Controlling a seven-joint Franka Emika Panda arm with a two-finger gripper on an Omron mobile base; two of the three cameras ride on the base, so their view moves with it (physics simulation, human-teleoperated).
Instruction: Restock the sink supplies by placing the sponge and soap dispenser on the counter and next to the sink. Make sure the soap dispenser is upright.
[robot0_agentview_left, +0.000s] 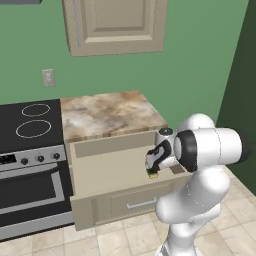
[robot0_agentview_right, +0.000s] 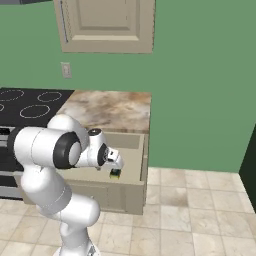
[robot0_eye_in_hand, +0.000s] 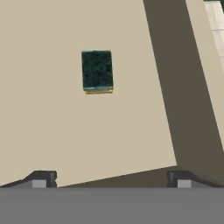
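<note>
The sponge (robot0_eye_in_hand: 97, 71), yellow with a dark green top, lies flat on the floor of an open drawer (robot0_agentview_left: 112, 167) below the counter (robot0_agentview_left: 107, 115). It also peeks out under the hand in the left base view (robot0_agentview_left: 152, 173) and in the right base view (robot0_agentview_right: 115, 173). My gripper (robot0_eye_in_hand: 111, 181) hangs above the drawer, pointing down, a little off from the sponge. Its jaws are wide open with nothing between them. From the base cameras the gripper (robot0_agentview_left: 151, 165) (robot0_agentview_right: 117, 164) is over the drawer's right part. The soap dispenser and the sink are out of view.
A black stovetop (robot0_agentview_left: 30, 122) with an oven below adjoins the counter on the left. A tan wall cabinet (robot0_agentview_left: 117, 25) hangs above. The drawer's front wall (robot0_agentview_left: 125, 202) juts toward the base. Tiled floor (robot0_agentview_right: 200, 210) lies to the right.
</note>
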